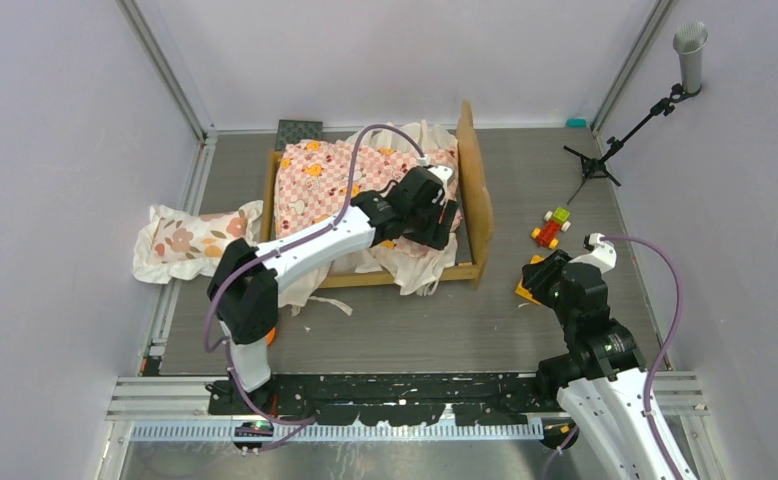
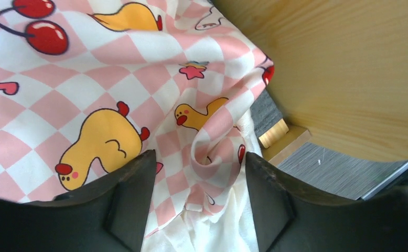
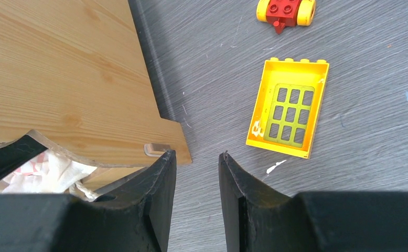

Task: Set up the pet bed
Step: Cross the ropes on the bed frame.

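1. The pet bed (image 1: 477, 190) stands near the middle of the table (image 1: 415, 330). Its long axis runs from 9 to 3 o'clock, with the headboard at the 3 o'clock end.
2. A pink-checkered sheet (image 1: 335, 185) lies over it and spills over the rail at 6 o'clock.
3. The left gripper (image 2: 199, 157) is above the sheet, just beside the headboard. Its jaws stand wide, and a loose fold rises between them, not pinched.
4. The right gripper (image 3: 196, 157) is at 4 o'clock of the bed, with a narrow gap and holding nothing.
5. The table is dark grey with a wood grain. A toy car (image 1: 552, 228) and a yellow window block (image 3: 288, 107) lie at 3 o'clock, and a floral pillow (image 1: 190, 240) lies at 9 o'clock.
6. The walls are pale. A microphone (image 1: 690, 55) stands at 2 o'clock.
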`<action>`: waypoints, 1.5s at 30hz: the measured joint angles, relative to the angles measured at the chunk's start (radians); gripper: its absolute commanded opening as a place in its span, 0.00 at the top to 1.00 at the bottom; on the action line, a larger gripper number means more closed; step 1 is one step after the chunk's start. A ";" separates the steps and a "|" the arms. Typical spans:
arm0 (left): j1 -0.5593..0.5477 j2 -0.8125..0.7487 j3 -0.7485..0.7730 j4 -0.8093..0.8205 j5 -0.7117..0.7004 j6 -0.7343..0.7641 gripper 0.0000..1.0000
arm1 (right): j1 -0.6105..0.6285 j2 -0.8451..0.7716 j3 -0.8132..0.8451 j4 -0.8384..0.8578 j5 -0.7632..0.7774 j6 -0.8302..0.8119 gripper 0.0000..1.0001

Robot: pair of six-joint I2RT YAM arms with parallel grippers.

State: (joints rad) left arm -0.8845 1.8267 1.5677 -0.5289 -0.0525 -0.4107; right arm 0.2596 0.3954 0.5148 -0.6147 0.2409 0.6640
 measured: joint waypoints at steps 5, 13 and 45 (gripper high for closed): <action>0.010 0.018 0.019 0.003 0.020 -0.001 0.49 | 0.000 0.003 0.000 0.000 0.000 -0.001 0.59; 0.010 0.030 0.019 0.002 0.076 -0.006 0.40 | 0.000 0.005 0.000 0.000 -0.001 -0.005 0.59; 0.069 -0.043 0.054 -0.061 0.103 0.042 1.00 | 0.000 0.008 0.099 0.019 -0.082 -0.050 0.60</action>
State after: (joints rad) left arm -0.8154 1.7836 1.6215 -0.5900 0.0505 -0.3683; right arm 0.2596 0.4030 0.6136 -0.5953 0.1585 0.6136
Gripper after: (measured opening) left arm 0.012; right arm 0.414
